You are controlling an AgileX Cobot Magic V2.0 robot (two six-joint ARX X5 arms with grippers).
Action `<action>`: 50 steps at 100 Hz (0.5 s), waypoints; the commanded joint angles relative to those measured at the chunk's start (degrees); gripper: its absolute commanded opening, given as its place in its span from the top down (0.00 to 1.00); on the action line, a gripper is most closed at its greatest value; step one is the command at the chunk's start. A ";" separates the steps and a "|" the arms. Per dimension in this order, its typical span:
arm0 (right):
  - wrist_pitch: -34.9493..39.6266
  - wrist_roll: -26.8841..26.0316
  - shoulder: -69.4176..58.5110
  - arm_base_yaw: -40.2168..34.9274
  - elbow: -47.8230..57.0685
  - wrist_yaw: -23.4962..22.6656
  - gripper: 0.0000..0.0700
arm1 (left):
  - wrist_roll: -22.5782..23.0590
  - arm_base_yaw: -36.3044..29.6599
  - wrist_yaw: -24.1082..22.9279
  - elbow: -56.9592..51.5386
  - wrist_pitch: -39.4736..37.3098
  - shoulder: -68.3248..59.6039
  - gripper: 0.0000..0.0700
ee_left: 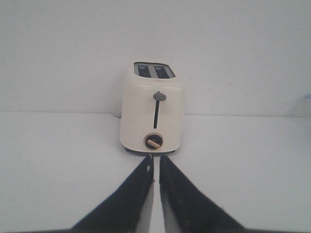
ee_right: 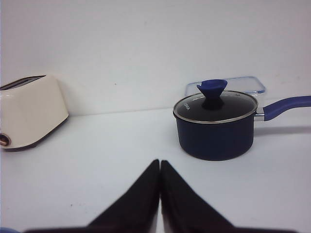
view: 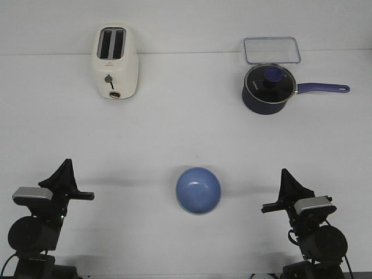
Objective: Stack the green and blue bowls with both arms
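Note:
The periwinkle blue bowl (view: 199,190) stands upright on the white table, near the front and midway between my two arms. The pale green bowl shows in no view. My left gripper (view: 65,165) is moving at the front left, well clear of the bowl; in the left wrist view (ee_left: 156,158) its jaws stand almost together with nothing between them. My right gripper (view: 285,174) rests at the front right, also clear of the bowl; in the right wrist view (ee_right: 160,161) its jaws are closed and empty.
A cream toaster (view: 115,62) stands at the back left, straight ahead of the left gripper (ee_left: 153,114). A dark navy saucepan (view: 267,88) with a glass lid and long handle stands at the back right (ee_right: 215,126). A clear lidded container (view: 271,50) lies behind it.

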State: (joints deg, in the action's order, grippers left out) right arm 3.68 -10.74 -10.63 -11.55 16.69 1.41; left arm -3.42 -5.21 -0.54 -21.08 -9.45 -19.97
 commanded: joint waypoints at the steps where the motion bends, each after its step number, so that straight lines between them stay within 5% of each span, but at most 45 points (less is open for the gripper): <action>1: -0.68 0.37 -0.20 0.00 0.07 0.11 1.00 | 1.64 0.81 2.23 3.56 -1.22 2.21 0.98; 50: -0.70 0.39 -0.20 0.00 0.07 0.11 1.00 | 0.79 8.07 3.80 19.06 -0.66 19.80 0.98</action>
State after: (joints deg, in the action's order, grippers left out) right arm 3.68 -10.72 -10.63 -11.55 16.69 1.41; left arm -2.59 2.52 2.22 -2.59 -8.78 -0.23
